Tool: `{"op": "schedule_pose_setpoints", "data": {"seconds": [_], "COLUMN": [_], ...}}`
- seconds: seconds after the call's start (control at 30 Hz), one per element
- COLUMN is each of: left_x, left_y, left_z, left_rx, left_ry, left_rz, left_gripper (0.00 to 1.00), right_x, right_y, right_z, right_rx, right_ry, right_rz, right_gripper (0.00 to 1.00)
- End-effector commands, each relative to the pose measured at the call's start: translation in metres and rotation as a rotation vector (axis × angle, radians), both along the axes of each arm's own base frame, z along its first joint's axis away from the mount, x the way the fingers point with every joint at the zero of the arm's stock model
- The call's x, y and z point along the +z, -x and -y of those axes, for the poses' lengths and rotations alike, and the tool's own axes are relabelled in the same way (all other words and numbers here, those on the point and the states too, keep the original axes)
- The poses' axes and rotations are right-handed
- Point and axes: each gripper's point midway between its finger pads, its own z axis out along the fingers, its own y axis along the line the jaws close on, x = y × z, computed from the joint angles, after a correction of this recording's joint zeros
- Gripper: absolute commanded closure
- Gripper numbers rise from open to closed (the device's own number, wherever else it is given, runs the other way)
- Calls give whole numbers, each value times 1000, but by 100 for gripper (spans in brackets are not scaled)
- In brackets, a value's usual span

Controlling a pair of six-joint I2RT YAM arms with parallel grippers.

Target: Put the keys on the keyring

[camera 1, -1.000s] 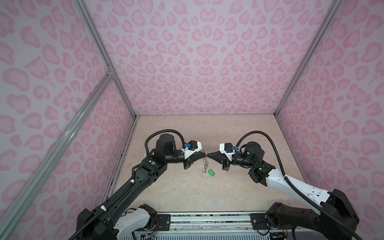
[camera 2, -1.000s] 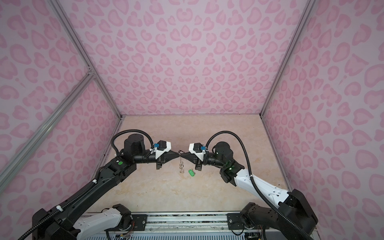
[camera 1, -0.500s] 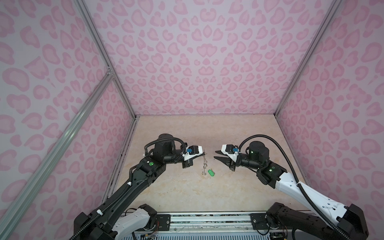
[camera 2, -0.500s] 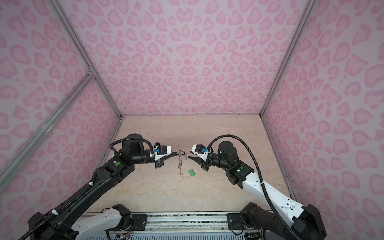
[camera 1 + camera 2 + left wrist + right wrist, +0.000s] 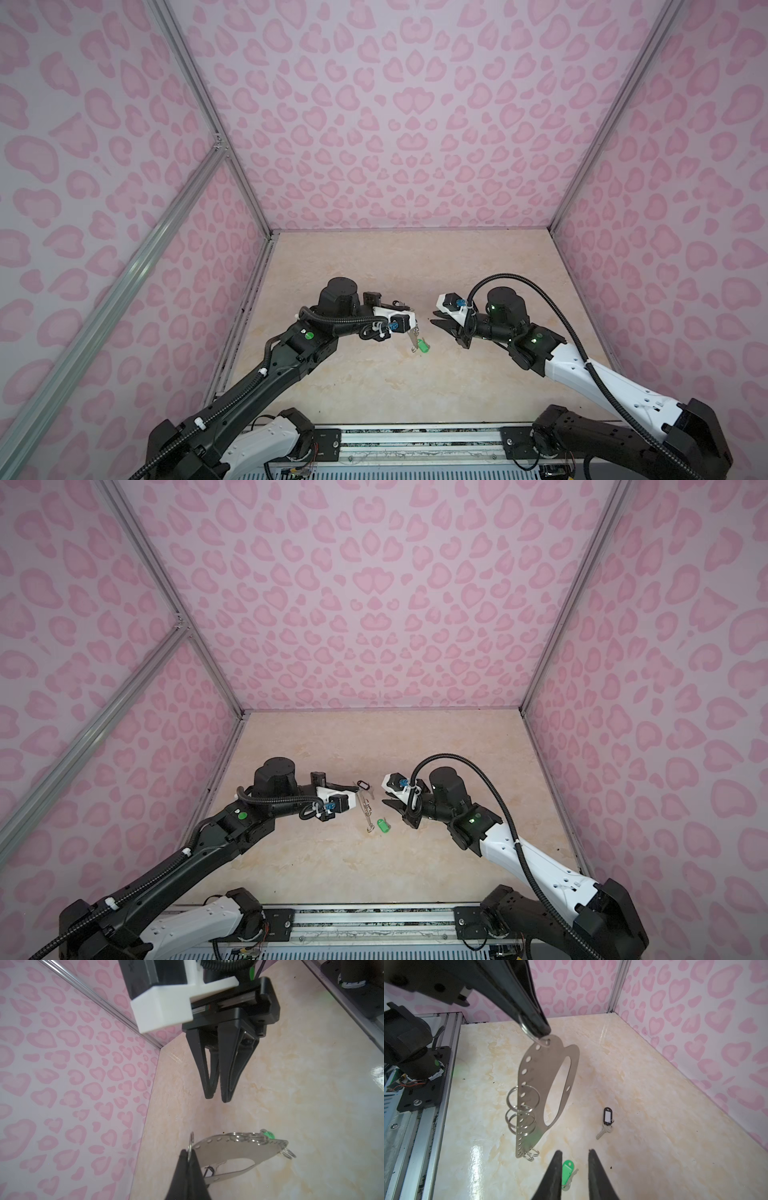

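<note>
Dangling keyring (image 5: 537,1084), green key (image 5: 568,1167), black key (image 5: 607,1115) lying

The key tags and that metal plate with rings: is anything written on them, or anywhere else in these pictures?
No text can be read in any view.
On the black key tag: a white label insert, blank.
On the green key tag: nothing written that shows.
On the keyring: bare metal and holes, no marking.

L pincer (image 5: 542,1030) clamped on top split ring of flat grey metal D-shaped keyring plate (image 5: 542,1076); plate hangs, low end near beige marble tabletop (image 5: 654,1126). R pincer (image 5: 575,1152) jaws apart over green-tagged small metal key (image 5: 568,1167). Black-tagged small metal key (image 5: 606,1118) lies apart.
</note>
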Motion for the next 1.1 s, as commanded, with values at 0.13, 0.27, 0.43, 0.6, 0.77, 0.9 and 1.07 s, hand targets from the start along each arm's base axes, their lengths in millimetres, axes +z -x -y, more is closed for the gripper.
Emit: {"op": "schedule_pose_setpoints", "data": {"seconds": [0.13,0.27,0.43,0.6,0.77,0.9,1.07], "left_x": [5,4,-7,-15,-26,-29,-31], "left_y": [-14,-15,-31,-41,-45,-43,-42], "left_z": [-2,-9,-27,-48,-64,-71,-76], "left_rx": [71,105,289,431,520,532,539], "left_ry": [59,126,147,199,213,246,286], "left_rz": [-88,-226,-398,-498,-566,-583,-556], "left_gripper": [97,97,97,97,97,97,97], "right_x": [-17,-19,-27,-38,-77,-94,-134], "right_y": [-7,-1,3,-15,25,15,14], "right_z": [2,3,11,24,14,15,22], "right_rx": [-41,6,-17,-186,189,231,413], "right_ry": [53,69,119,207,464,540,715], "right_rz": [-86,-34,-55,-145,-62,22,17], "right_gripper": [80,78,76,70,71,71,72]}}
